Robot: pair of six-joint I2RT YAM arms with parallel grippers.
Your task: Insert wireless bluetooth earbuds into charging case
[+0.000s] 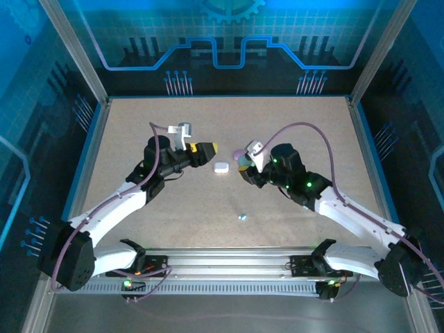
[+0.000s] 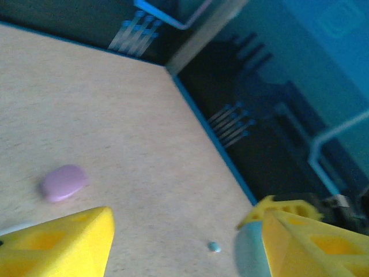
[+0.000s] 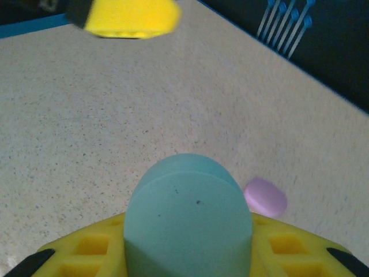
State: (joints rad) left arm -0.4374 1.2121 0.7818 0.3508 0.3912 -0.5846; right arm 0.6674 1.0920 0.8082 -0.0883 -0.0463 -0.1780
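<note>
Light-blue earbud [image 1: 242,217] is seen on the bench [image 1: 173,208], on the near side of both claws and well apart from them. The right claw [image 1: 243,164] is nearer but is clamped on the teal case [image 3: 189,225]. The left claw [image 1: 206,148] is held apart, empty. The bud's long axis is too small to be made out, and the case's lid state cannot be told.

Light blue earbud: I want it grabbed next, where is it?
Top view: the light blue earbud lies on the table, about mid-width, toward the near edge from the white case.
</note>
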